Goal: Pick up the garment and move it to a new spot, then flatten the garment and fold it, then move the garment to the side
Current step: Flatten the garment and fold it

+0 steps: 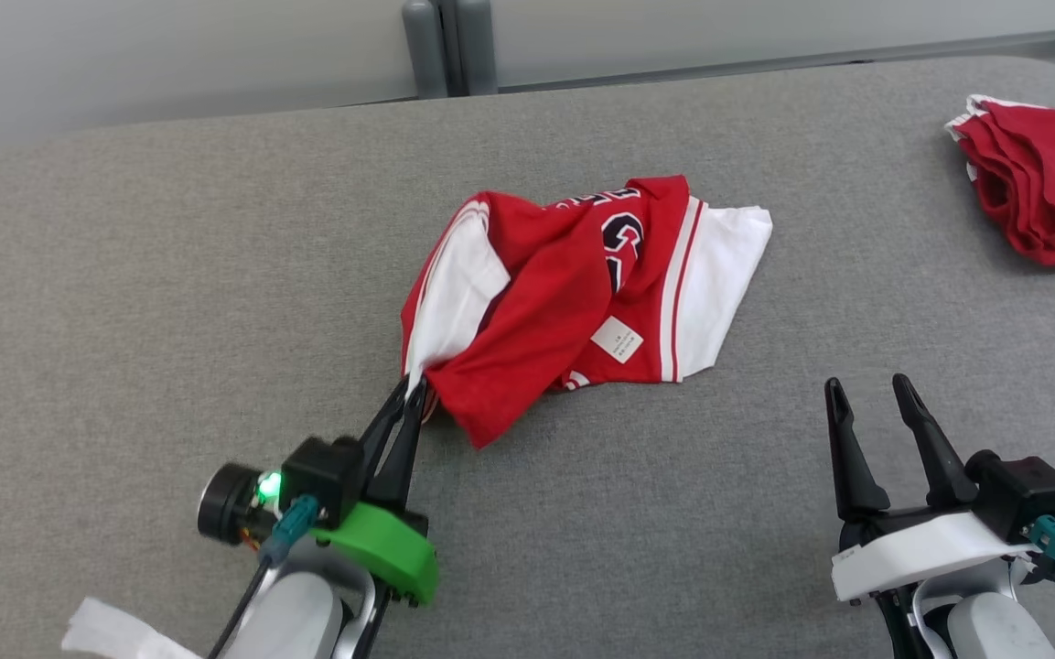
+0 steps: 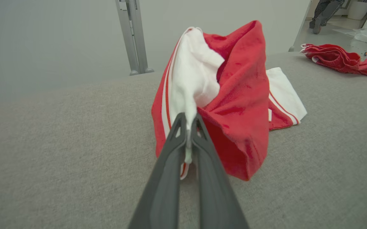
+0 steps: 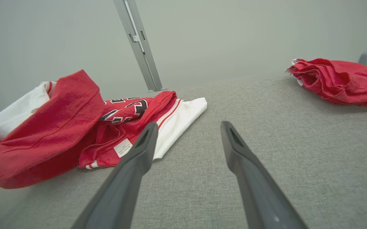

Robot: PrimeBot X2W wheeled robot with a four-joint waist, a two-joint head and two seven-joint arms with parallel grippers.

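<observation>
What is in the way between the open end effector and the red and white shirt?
Nothing visible. Bare grey padding lies between the right end effector and the shirt. The left end effector is shut on the shirt's white edge.

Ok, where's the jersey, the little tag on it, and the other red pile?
jersey (image 1: pixel 536 302), head view, on its red middle fold.
tag (image 1: pixel 617 340), head view, on its white middle.
red pile (image 1: pixel 1044 188), head view, on its top fold.
</observation>
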